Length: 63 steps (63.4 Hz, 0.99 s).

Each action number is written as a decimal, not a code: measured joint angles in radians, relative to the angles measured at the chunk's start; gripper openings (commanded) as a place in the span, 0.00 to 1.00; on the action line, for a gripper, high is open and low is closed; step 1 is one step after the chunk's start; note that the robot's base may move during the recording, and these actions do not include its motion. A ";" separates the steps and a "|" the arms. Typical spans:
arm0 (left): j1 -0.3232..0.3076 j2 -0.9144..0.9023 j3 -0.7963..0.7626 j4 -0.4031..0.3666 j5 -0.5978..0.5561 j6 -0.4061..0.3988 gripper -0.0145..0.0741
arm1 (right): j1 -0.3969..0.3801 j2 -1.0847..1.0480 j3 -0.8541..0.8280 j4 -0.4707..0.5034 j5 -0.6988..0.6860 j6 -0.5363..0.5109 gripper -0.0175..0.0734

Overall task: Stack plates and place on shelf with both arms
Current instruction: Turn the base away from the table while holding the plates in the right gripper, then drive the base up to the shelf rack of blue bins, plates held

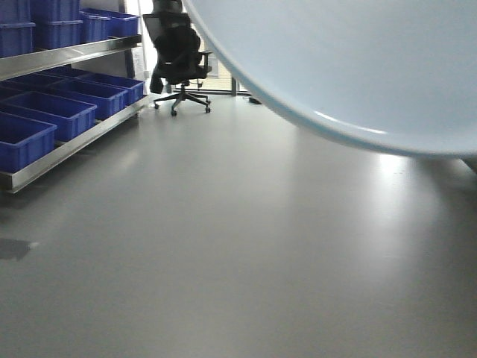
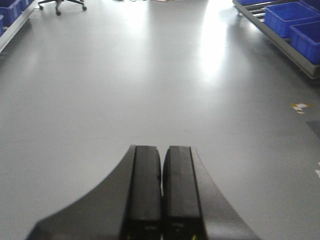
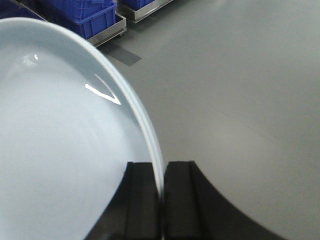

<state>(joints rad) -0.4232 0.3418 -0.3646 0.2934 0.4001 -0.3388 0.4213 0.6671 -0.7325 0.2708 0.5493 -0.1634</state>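
Observation:
A large pale bluish-white plate [image 3: 60,140] fills the left of the right wrist view, held up in the air above the grey floor. My right gripper [image 3: 162,170] is shut on its rim, one black finger on each side of the thin edge. The same plate [image 1: 358,60] covers the upper right of the front view, close to the camera. My left gripper [image 2: 162,152] is shut with nothing between its fingers and hangs over bare floor. A metal shelf [image 1: 71,54] with blue bins runs along the left in the front view.
Blue bins [image 1: 52,112] sit on the shelf's lower level. A black office chair [image 1: 179,63] stands at the far end of the room. Another rack with blue bins [image 2: 292,20] shows at the upper right of the left wrist view. Grey floor [image 1: 223,246] spreads between them.

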 measured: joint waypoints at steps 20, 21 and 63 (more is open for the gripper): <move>0.000 0.000 0.000 0.000 0.000 0.000 0.26 | 0.000 0.000 0.000 0.000 0.000 0.000 0.25; 0.000 0.000 0.000 0.000 0.000 0.000 0.26 | 0.000 0.000 0.000 0.000 0.000 0.000 0.25; 0.000 0.000 0.000 0.000 0.000 0.000 0.26 | 0.000 0.000 0.000 0.000 0.000 0.000 0.25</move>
<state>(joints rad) -0.4232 0.3418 -0.3646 0.2934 0.4001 -0.3388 0.4213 0.6671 -0.7325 0.2708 0.5493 -0.1634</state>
